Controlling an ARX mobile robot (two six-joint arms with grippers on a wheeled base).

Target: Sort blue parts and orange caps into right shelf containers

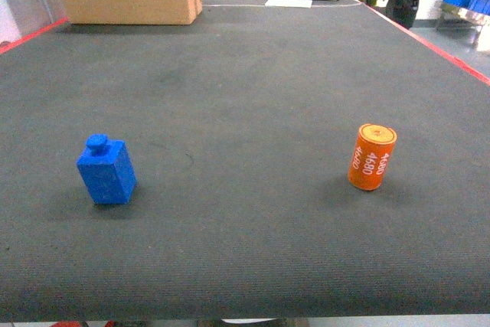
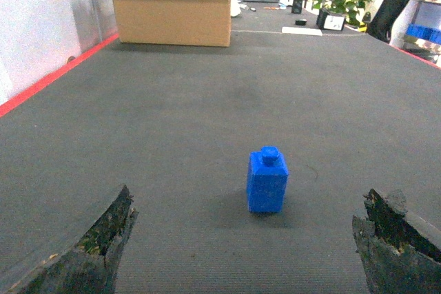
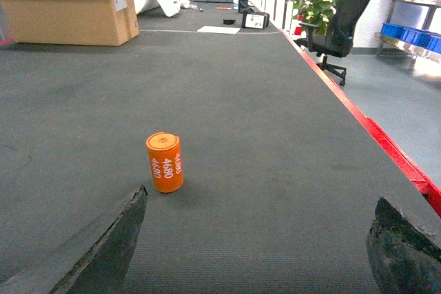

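Blue part (image 1: 106, 170) and orange cap (image 1: 372, 157) stand well apart on the tabletop (image 1: 245, 74), ungrasped.
Both claws gape wide and empty; left claw (image 2: 248, 239) frames the part, but right claw (image 3: 255, 246) sits off-centre and could topple the cap, which would roll.

Neither arm shows in the head view; only the two wrist views show anything of the robot. The left gripper (image 2: 244, 246) has its two dark, worn fingers (image 2: 89, 253) spread wide at the bottom corners of the left wrist view, with nothing between them, low over the surface and pointing forward. The right gripper (image 3: 255, 246) is spread just as wide, one finger (image 3: 103, 249) at lower left and the other at lower right of the right wrist view, holding nothing and also level and low.
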